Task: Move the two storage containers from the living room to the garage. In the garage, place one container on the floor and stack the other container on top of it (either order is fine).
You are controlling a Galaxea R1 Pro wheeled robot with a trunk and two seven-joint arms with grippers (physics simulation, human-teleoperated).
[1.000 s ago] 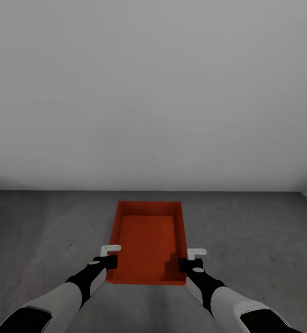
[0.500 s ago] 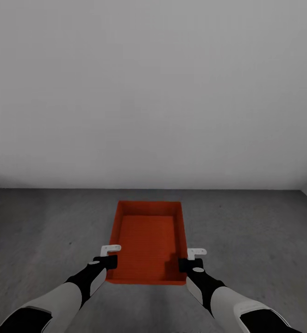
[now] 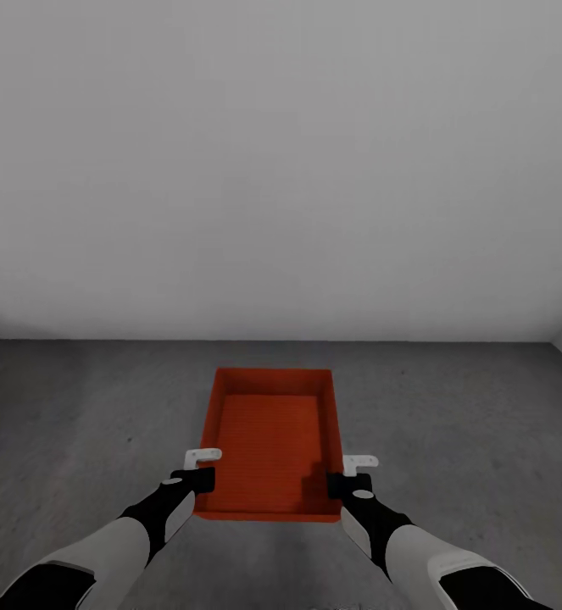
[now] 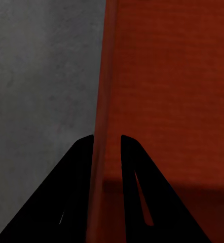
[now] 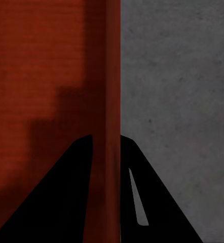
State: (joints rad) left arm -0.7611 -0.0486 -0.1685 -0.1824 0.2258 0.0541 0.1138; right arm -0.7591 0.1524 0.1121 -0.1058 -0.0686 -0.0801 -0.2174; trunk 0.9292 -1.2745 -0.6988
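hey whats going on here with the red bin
The robot holds one orange-red storage container with both arms, over a dark concrete floor facing a plain pale wall. The left gripper straddles one side wall, the right gripper the opposite one. Whether the bin rests on the floor or hangs just above it is unclear.

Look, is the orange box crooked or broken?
Nothing stands out. The storage container looks whole and straight, with the left tool and right tool each pinching a side wall over the grey floor.
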